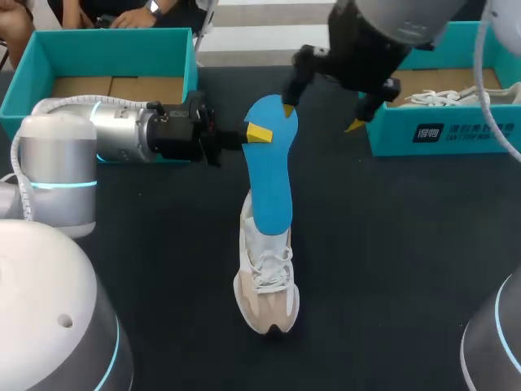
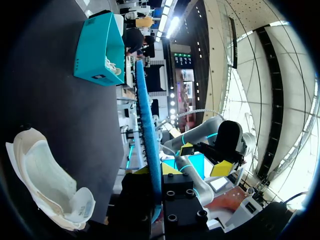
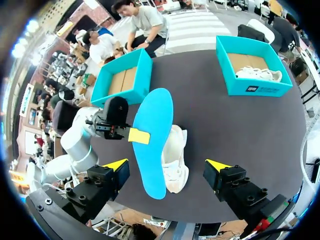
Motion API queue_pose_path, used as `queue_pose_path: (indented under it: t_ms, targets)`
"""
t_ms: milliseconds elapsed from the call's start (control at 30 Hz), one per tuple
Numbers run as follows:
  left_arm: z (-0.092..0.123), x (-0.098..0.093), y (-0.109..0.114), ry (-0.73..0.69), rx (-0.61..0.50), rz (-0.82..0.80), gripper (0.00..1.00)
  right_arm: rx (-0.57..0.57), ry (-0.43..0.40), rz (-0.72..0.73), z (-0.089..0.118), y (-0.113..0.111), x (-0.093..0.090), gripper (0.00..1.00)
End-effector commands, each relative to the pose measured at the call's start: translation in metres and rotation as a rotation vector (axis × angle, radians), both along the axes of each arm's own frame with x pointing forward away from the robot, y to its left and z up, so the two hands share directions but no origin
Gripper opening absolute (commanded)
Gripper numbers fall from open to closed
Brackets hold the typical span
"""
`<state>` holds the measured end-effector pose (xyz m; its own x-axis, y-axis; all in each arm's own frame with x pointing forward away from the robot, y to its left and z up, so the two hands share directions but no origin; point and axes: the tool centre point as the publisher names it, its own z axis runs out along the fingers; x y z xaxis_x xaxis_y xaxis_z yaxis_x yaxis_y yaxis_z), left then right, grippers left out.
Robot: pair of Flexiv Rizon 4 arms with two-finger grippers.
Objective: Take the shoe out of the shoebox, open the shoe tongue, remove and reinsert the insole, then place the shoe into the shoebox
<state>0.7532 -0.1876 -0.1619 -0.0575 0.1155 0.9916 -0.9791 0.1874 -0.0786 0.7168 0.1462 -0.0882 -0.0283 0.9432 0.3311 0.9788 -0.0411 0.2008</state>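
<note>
A long blue insole [image 1: 271, 175] hangs in the air above the table, with my left gripper [image 1: 254, 134] shut on its edge near one end. Its other end overlaps the heel opening of the white shoe [image 1: 267, 277], which lies upright on the dark table. In the left wrist view the insole [image 2: 149, 135] shows edge-on between my left gripper [image 2: 154, 172], and the shoe [image 2: 45, 180] lies apart to the side. My right gripper [image 1: 321, 116] hovers open above the insole's far end and holds nothing. From the right wrist, the insole [image 3: 152, 140] and shoe [image 3: 176, 155] lie below my right gripper [image 3: 166, 165].
An open teal shoebox [image 1: 32, 61] with a bare cardboard floor stands at the back left, behind my left arm. A second teal shoebox [image 1: 440, 134] at the back right holds another white shoe [image 1: 444, 98]. The table is dark and flat.
</note>
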Motion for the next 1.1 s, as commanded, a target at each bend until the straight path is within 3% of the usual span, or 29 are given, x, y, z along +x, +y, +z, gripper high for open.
queue_pose_path:
  t_ms: [33,233,900,1100]
  targets:
    - [0.0,-0.001,0.0,0.0,0.003,0.0,0.0,0.42,-0.018,0.088,-0.014,-0.027,-0.001,1.0]
    - [0.0,-0.001,0.0,0.0,0.003,0.0,0.0,0.594,-0.028,0.145,-0.028,-0.025,0.002,1.0]
    - [0.0,-0.001,0.0,0.0,0.003,0.0,0.0,0.981,-0.067,0.173,-0.052,-0.008,0.009,1.0]
    - [0.0,-0.001,0.0,0.0,0.003,0.0,0.0,1.051,-0.068,0.176,-0.054,-0.003,0.009,1.0]
